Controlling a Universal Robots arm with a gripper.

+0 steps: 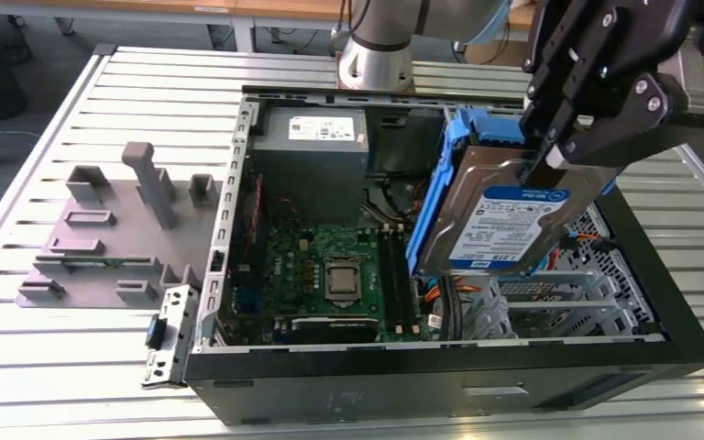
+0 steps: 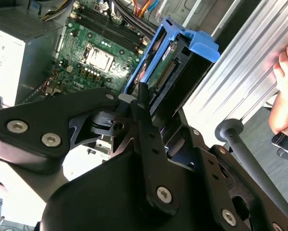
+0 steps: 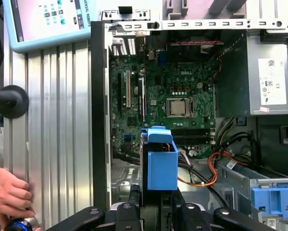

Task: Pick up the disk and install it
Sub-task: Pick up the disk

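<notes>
The hand was clenched on the upper end of the disk, one finger on each flat face, holding it clear of the table and above the open computer case. The disk hung directly below the hand, nearly on edge. Its long axis ran steeply down from the grip toward the case floor and leaned a little, with the labelled face turned to the exterior camera. Its lower end hung in the air over the cables and the edge of the metal drive cage. In the first wrist view the blue carrier of the disk stood straight out ahead of the hand, over the cables beside the board.
</notes>
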